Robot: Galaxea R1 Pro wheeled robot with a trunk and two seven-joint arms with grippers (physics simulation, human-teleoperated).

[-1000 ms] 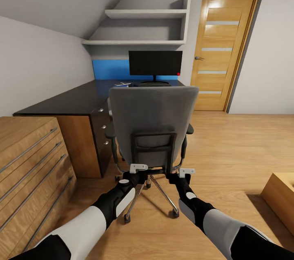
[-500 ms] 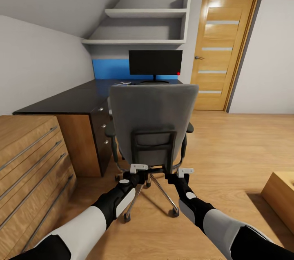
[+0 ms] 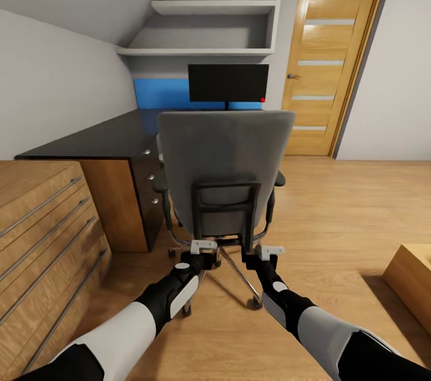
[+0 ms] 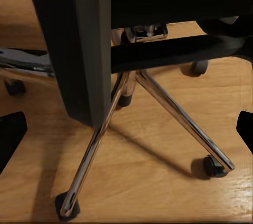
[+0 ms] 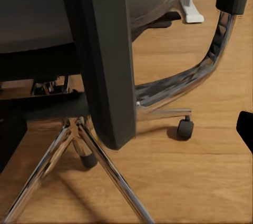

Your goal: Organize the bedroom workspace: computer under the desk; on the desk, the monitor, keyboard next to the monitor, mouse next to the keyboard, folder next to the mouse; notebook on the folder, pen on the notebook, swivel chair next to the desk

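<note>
Chrome legs of the swivel chair (image 3: 224, 174) sit nearest, splayed on the light wood floor (image 3: 335, 207) just ahead of both arms. The left claw (image 3: 202, 247) and the right claw (image 3: 270, 251) are both at the bottom of the black back frame, each wrist view looking straight at an upright bar of that frame with dark finger tips spread at the picture edges; the fingers seem to be apart around the bars, though whether they pinch I cannot tell.

Compared with a second ago, the whole head view has slid: the chair back looms a little larger, the door (image 3: 329, 64) and shelves (image 3: 209, 28) sit higher, and less of the desk (image 3: 96, 145) top shows behind the chair. That reads as the robot rolling forward with the chair ahead of it, so the chair is being pushed toward the desk.

Beyond the chair, the black desk runs along the left wall, with the monitor (image 3: 228, 82) upright at its far end before a blue wall panel (image 3: 158, 94). The chair stands just beside the drawer unit, so the positioning step looks close to done.
</note>
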